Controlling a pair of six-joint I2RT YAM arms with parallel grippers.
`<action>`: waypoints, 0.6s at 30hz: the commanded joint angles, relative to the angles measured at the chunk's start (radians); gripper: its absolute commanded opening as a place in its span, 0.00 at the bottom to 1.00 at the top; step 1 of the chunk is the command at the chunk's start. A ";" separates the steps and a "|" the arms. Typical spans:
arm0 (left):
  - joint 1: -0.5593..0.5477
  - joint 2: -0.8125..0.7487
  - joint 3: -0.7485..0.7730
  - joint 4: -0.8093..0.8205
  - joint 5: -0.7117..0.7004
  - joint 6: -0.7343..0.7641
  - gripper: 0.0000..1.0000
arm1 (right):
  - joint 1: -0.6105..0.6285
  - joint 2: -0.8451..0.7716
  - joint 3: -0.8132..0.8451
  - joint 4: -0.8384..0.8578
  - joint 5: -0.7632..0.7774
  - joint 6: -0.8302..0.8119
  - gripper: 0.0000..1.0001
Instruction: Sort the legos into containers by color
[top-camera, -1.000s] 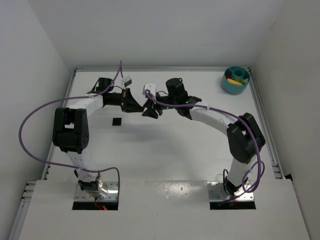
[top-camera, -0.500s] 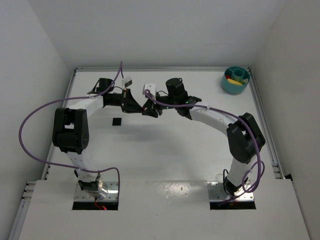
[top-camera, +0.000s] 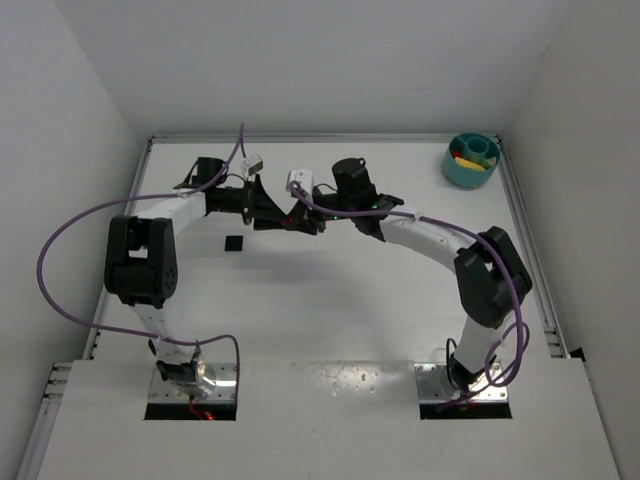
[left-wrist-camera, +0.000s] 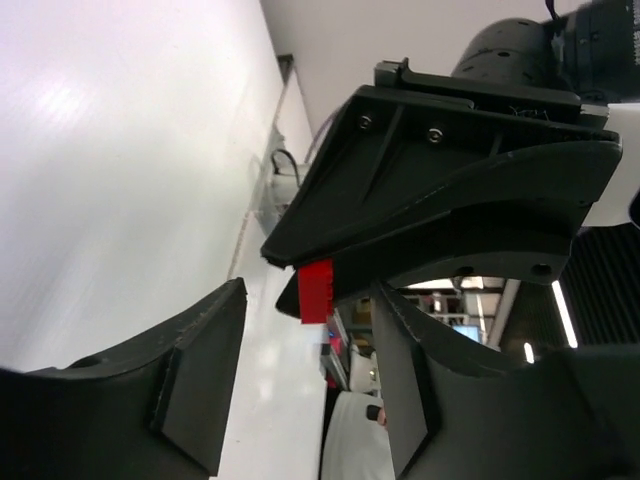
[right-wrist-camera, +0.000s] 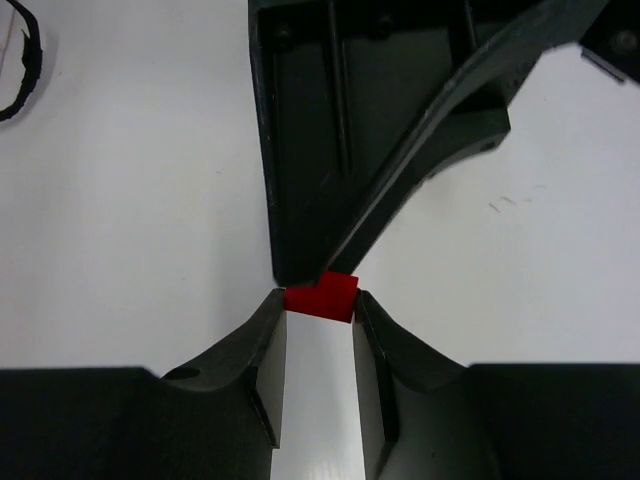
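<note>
Right wrist cam: R hand (right-wrist-camera: 318, 312) pinches the red brick (right-wrist-camera: 321, 297) at the very tips of its fingers, w/ one finger of the L hand (left-wrist-camera: 305, 335) just above it, maybe touching; we can't tell. Left wrist cam shows the L hand spread, nothing in it. Both hands meet over the back-middle of the desk (top-camera: 330, 300).

Risks as we judge them:
- Grip is thin. Brick is tiny and sits right at the fingertips, so a small twist could pivot it out and drop it.
- L finger is so close that a sloppy pull-away could knock the brick loose.
- Bowl (top-camera: 471, 160) sits in the far-right corner, well apart from the hands. The carry is long, and a jerk on the way could shake the brick free.
- Compartments are small, so a release off-centre could land red in the wrong one or on the rim.

Desk is plain white, smooth and hard, so a dropped brick would prob. bounce or skid. White walls close it in on three sides, w/ rails along the desk edges. Purple cables loop off both arms.
</note>
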 joint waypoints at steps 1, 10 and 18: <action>0.045 -0.071 0.011 -0.022 -0.058 0.053 0.59 | -0.003 -0.065 -0.030 0.023 0.013 -0.009 0.08; 0.173 -0.163 0.071 -0.136 -0.416 0.220 0.60 | -0.080 -0.191 -0.156 -0.071 0.305 0.007 0.05; 0.162 -0.168 0.089 -0.126 -0.508 0.231 0.60 | -0.284 -0.107 -0.080 -0.116 0.755 0.164 0.00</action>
